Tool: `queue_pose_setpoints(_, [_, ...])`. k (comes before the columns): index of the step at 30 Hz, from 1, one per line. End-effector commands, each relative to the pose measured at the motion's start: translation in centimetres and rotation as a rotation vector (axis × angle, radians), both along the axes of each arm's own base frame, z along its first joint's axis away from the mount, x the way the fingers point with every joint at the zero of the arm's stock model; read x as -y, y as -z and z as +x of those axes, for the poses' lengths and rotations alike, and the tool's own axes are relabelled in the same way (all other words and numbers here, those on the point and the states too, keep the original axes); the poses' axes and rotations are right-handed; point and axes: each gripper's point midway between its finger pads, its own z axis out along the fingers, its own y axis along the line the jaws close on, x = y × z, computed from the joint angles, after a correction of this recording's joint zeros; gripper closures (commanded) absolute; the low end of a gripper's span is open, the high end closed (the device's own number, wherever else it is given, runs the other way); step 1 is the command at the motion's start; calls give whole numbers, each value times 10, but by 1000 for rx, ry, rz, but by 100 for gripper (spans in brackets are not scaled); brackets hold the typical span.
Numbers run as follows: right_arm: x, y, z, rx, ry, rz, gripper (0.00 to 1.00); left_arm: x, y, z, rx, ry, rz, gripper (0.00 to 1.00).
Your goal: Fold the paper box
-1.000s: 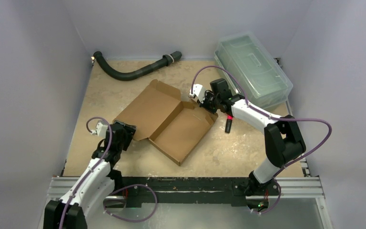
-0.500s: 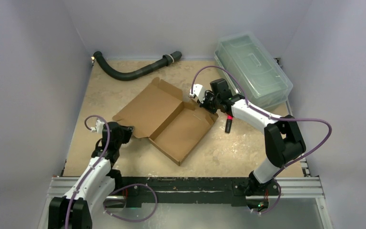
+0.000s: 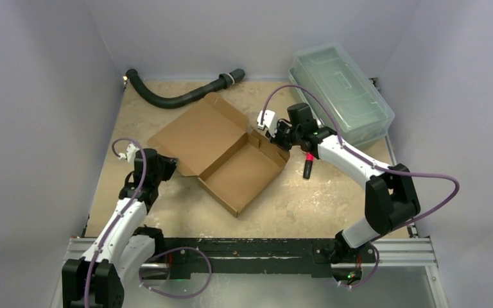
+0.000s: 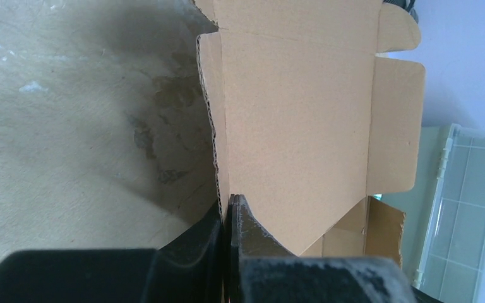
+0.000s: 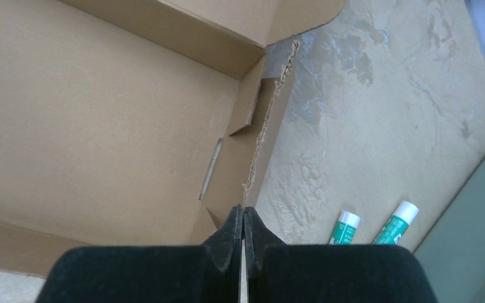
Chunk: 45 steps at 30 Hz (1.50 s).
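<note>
The paper box (image 3: 234, 173) is a brown cardboard sheet in the middle of the table, its shallow tray toward me and its lid (image 3: 196, 135) spread to the far left. My left gripper (image 3: 169, 168) is shut on the lid's near-left edge; in the left wrist view the corrugated edge of the paper box (image 4: 297, 126) runs down between the closed fingers of my left gripper (image 4: 228, 201). My right gripper (image 3: 276, 138) is shut on the tray's far right wall. The right wrist view shows that wall of the paper box (image 5: 101, 126) entering the pinched jaws of my right gripper (image 5: 243, 211).
A clear greenish lidded bin (image 3: 340, 93) stands at the back right. A black hose (image 3: 180, 97) lies along the back edge. A black marker with a red band (image 3: 307, 167) lies right of the box, and two green-and-white glue sticks (image 5: 343, 227) lie beside it. Grey walls enclose the table.
My left gripper has closed on the lid's edge. The box has shifted a little toward the far side, and both grippers have moved with it.
</note>
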Motion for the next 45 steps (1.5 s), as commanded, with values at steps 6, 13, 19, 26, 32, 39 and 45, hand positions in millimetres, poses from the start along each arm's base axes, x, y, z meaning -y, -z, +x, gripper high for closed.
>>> queue_pose_setpoints(6, [-19,-13,-11,11,-101,55,100,7,-40,18,70,95,69,100])
queue_pose_setpoints(13, [-27,-8,-15,9,-114,39,100,15,-57,26,112,194,123,100])
queue_pose_setpoints(19, [-33,-3,-20,-5,-131,31,100,20,-69,31,155,234,147,100])
queue_pose_setpoints(26, [-42,13,-30,-57,-171,13,100,22,-80,34,186,266,183,100])
queue_pose_setpoints(32, [-45,26,-36,-122,-194,5,100,17,-88,34,201,288,267,100])
queue_pose_setpoints(39, [-52,33,-39,-187,-205,30,98,16,-93,34,218,340,343,100])
queue_pose_setpoints(45, [-62,33,-46,-250,-229,84,95,27,-99,40,229,401,366,100])
